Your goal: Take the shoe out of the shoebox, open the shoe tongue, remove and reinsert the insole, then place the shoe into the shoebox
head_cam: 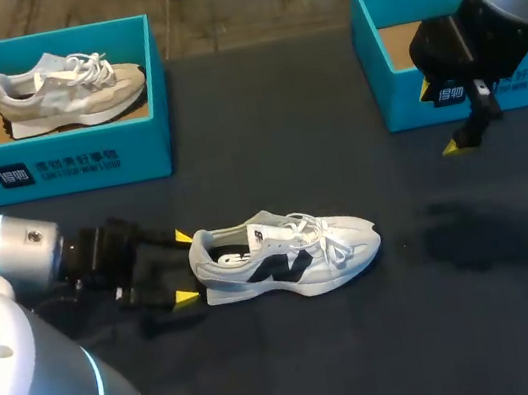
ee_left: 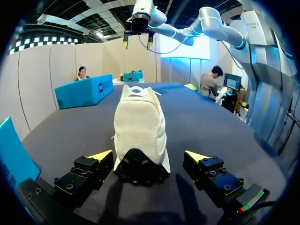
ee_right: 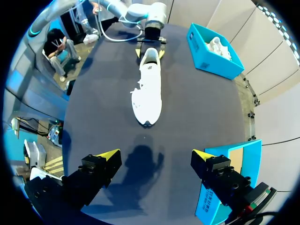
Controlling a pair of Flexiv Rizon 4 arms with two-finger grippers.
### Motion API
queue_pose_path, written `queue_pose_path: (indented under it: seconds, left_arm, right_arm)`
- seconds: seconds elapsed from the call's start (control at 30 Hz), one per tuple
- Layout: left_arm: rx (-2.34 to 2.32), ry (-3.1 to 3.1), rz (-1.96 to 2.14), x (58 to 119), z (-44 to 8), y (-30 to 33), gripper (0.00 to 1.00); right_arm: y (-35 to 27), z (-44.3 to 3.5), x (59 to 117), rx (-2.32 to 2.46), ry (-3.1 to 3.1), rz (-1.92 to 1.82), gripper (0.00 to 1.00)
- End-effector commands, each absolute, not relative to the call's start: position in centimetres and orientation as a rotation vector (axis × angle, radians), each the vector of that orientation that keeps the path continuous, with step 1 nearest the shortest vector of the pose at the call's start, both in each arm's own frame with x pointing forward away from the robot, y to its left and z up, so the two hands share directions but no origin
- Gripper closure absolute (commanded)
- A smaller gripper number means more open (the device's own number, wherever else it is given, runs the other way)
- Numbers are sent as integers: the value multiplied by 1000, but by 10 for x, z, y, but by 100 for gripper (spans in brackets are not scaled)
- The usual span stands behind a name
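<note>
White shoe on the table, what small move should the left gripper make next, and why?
Probably shut the left gripper on the heel of the white shoe to steady it. Its open fingers stand on either side of the heel with gaps showing, the shoe lies on the table, and the right gripper hangs open well short of the toe.

The scene is carried by a bench (head_cam: 261,117) with a dark, matte, blue-black top, plain and even, by which nearly the whole head view is filled. Soft-edged shadows (head_cam: 483,232) are cast on the covering toward its right side, and a fainter patch is thrown near the left front. The lighting is diffuse and is received from above. In the left wrist view the same dark top is seen running to a straight far edge.
</note>
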State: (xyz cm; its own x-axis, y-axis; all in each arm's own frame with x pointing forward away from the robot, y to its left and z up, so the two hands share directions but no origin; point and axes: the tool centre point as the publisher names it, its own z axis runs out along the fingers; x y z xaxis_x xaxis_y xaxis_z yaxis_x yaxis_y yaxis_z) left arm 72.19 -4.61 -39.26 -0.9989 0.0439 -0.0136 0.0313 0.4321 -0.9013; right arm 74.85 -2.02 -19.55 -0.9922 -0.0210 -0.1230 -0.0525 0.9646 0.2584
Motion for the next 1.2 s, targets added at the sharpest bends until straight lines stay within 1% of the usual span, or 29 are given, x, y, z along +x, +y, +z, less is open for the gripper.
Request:
queue_pose_path:
  seconds: [0.03, 0.47, 1.2]
  left_arm:
    - [-50, -2671, 1690, 725, -396, -50, 0]
    - [-45, -2652, 1679, 732, -402, -73, 0]
    - [-44, -2648, 1663, 726, -408, -100, 0]
  right_arm:
    - [-20, -196, 749, -55, 2996, 397, 0]
    - [-20, -196, 749, -55, 2996, 397, 0]
    - [-20, -196, 749, -55, 2996, 397, 0]
